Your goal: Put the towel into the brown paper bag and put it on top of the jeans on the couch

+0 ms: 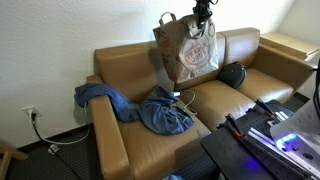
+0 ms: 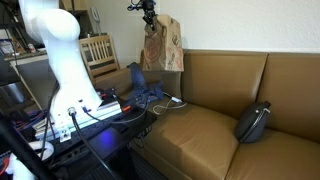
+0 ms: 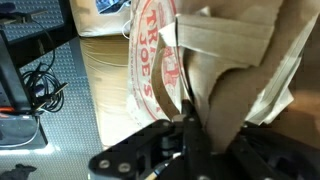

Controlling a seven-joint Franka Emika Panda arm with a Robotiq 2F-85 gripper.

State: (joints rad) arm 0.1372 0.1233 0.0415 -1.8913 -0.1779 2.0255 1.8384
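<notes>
Overhead, the claw [image 1: 203,12] was closed tight on the top edge of the brown paper bag [image 1: 190,50], which hung beneath it above the couch [image 1: 120,70]. The jeans [image 1: 150,108] lay crumpled below, off to one side, with a white cable [image 1: 186,97] beside them. A black pouch [image 1: 232,73] sat low on the opposite side, well apart.

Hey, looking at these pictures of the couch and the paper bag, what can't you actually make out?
1. Towel: seen in no view. The brown paper bag hides its own inside in both exterior views, and the wrist view shows only handles and folded paper.
2. Tool fingertips: covered by the bag's top edge in the wrist view, too small in the exterior views.
</notes>
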